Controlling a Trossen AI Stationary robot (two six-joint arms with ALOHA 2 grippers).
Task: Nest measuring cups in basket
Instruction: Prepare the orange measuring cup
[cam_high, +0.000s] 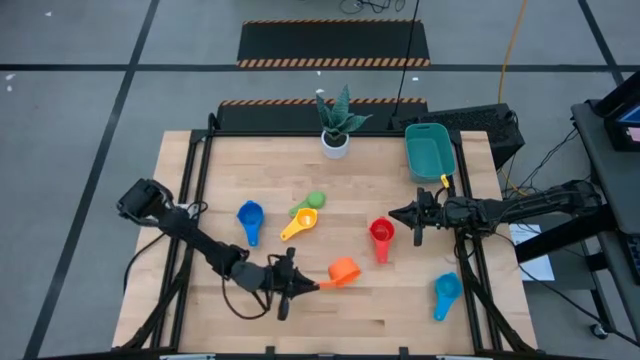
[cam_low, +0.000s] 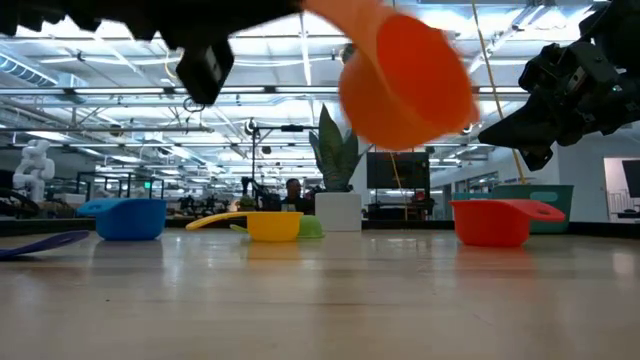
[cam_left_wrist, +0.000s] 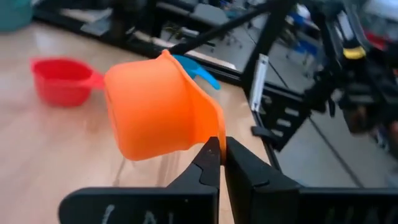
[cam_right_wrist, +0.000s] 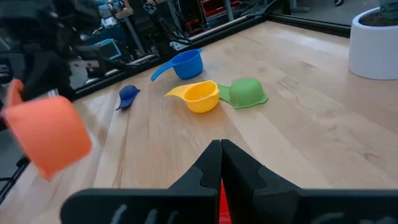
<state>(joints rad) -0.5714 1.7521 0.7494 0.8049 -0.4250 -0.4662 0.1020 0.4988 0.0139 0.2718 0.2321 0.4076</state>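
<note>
My left gripper (cam_high: 303, 286) is near the table's near edge, shut on the orange measuring cup (cam_high: 344, 271), which shows large in the left wrist view (cam_left_wrist: 155, 112) and raised in the low view (cam_low: 405, 80). My right gripper (cam_high: 395, 213) is shut and hovers just above the red cup (cam_high: 381, 236), apart from it (cam_low: 495, 220). The blue (cam_high: 250, 218), yellow (cam_high: 301, 222) and green (cam_high: 316, 201) cups rest on the table mid-left. A light blue cup (cam_high: 446, 291) lies near the right near corner. A small dark blue cup (cam_right_wrist: 129, 94) lies by the blue one. The teal basket (cam_high: 430, 152) stands at the far right. My left gripper pinches the orange cup's handle (cam_left_wrist: 217, 129) between its two fingertips (cam_left_wrist: 208, 163), coming level from the table's left. The cup is lifted clear of the table and tilted, its bowl (cam_left_wrist: 149, 115) reaching out beyond the fingers.
A white pot with a plant (cam_high: 335, 140) stands at the far edge, left of the basket. Bare wood lies between the orange cup and the red cup, and along the table's left part. Black frame rails run along both sides of the table.
</note>
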